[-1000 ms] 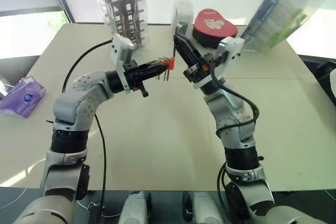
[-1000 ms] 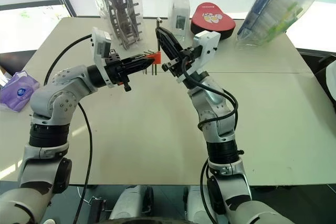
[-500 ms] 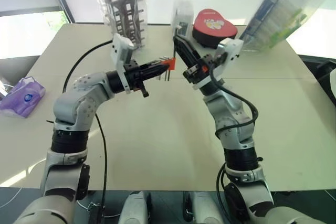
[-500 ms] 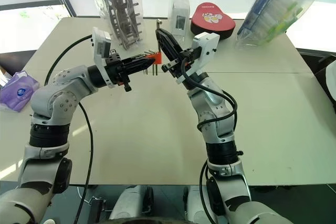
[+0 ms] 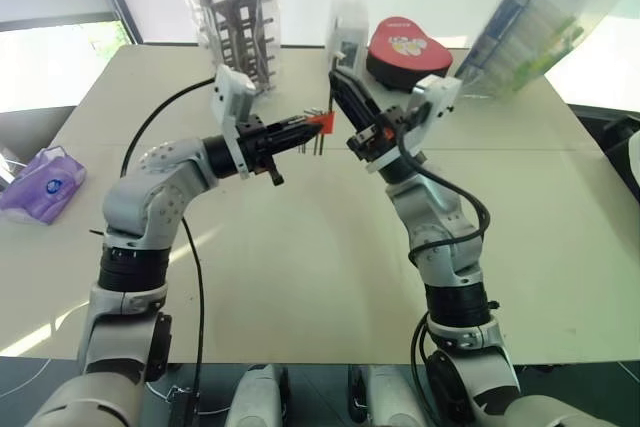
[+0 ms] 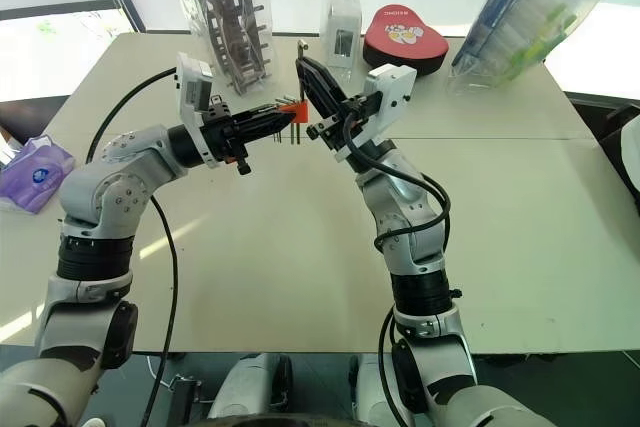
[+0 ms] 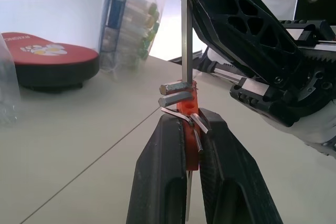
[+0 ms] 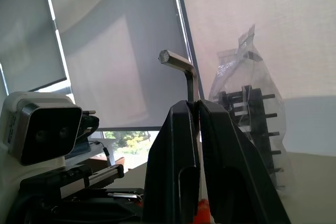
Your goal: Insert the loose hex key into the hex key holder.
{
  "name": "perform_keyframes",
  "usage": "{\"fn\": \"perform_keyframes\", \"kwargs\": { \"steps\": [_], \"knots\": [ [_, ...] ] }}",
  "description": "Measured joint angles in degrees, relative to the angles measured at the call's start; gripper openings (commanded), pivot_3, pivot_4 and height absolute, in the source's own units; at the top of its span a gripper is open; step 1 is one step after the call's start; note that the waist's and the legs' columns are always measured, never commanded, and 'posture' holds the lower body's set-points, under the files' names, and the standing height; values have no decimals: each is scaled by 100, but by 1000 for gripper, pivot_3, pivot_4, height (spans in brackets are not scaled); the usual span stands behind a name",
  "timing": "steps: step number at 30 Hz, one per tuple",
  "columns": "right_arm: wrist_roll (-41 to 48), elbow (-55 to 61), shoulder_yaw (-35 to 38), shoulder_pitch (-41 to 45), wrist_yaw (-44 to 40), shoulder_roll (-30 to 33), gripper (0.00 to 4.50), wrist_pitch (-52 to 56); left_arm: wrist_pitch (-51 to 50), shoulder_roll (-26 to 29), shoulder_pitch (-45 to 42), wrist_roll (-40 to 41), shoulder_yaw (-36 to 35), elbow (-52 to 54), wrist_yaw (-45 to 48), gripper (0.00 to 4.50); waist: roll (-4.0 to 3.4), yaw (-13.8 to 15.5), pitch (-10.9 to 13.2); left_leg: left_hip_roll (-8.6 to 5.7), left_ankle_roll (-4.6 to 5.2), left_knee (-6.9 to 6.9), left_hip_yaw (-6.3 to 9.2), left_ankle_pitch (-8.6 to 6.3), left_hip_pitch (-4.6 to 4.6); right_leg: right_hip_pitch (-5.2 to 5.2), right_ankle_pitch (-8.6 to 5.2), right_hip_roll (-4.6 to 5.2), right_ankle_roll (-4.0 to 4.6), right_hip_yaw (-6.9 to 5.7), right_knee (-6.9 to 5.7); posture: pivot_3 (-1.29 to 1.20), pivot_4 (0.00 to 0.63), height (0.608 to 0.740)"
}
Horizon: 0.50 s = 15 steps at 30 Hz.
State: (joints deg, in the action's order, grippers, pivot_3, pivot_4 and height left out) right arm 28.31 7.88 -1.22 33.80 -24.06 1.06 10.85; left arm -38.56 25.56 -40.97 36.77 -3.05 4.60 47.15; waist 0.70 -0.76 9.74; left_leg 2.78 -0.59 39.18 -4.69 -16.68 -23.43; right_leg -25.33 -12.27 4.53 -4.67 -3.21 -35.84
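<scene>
I hold the loose hex key (image 8: 189,85) pinched in my right gripper (image 6: 305,65), fingers clamped tight on its long shaft, the short bent end poking out above the fingertips. In the head views it sits just above centre of the frame, a thin grey rod standing almost upright. In the left wrist view the shaft (image 7: 184,35) runs straight down and meets the top of the hex key holder (image 7: 188,109); whether the tip has entered a slot I cannot tell.

My left gripper (image 5: 312,125) is closed on the holder, the small orange block squeezed between its two black fingers (image 7: 163,177), near the middle of the frame, held up off the table (image 5: 300,277). A few short grey keys stick out of the block, some with their hexagonal ends facing the wrist camera, others hanging downward.

The two grippers nearly meet, tips just beside each other, mine on the right angled up and toward the left.

For writing: the red heart-shaped tin (image 5: 405,50) at the upper centre-right of the frame carries a small line of lettering and a cartoon picture on its lid, too small to read. A purple tissue pack (image 5: 42,185) lies at the far left edge. A dark rack in a clear bag (image 5: 238,22) stands at the upper left, another bagged item (image 5: 525,27) at the upper right.
</scene>
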Motion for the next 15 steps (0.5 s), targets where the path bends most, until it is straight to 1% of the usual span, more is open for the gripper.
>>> {"fn": "perform_keyframes", "kwargs": {
  "steps": [15],
  "knots": [
    [-99, -20, 6, -42, -27, 40, 19, -138, -1, 0, 0, 0, 0, 0, -1, 0, 0, 0, 0, 0, 0, 0, 0, 0, 0, 0, 0, 0, 0, 0, 0, 0, 150, 740]
  ]
}}
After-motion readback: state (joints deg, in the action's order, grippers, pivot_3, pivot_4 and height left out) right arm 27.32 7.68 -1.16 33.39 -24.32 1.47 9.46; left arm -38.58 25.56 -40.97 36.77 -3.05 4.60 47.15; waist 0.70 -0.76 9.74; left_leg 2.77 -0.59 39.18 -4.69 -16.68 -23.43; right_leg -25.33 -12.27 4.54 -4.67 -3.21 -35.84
